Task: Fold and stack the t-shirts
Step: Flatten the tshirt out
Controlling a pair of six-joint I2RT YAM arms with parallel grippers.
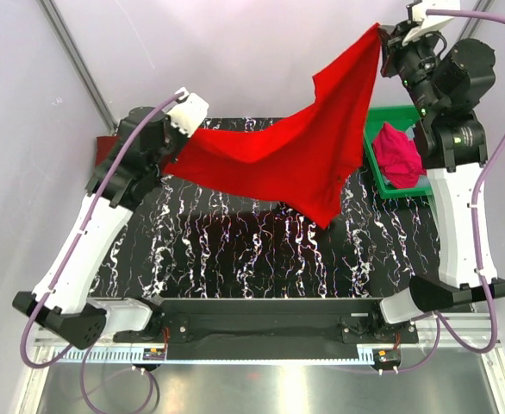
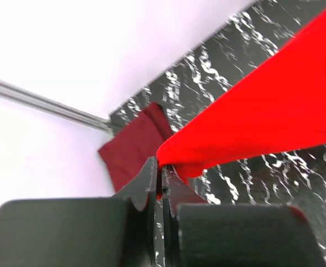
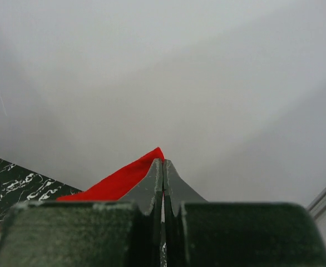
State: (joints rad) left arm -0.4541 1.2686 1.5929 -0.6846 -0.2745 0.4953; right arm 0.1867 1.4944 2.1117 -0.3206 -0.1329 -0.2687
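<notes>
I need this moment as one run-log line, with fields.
left gripper: shut on bright red cloth t-shirt | right gripper: shut on same t-shirt | t-shirt: raised, stretched between both grippers

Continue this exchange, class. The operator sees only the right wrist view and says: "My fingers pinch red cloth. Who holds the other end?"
Observer: The left gripper is shut on the far edge of the red t-shirt.
Operator: Any other shirts about?
Observer: A dark maroon t-shirt lies at the far left corner of the table.
Operator: And on my side?
Observer: A magenta t-shirt sits crumpled in the green tray.
</notes>
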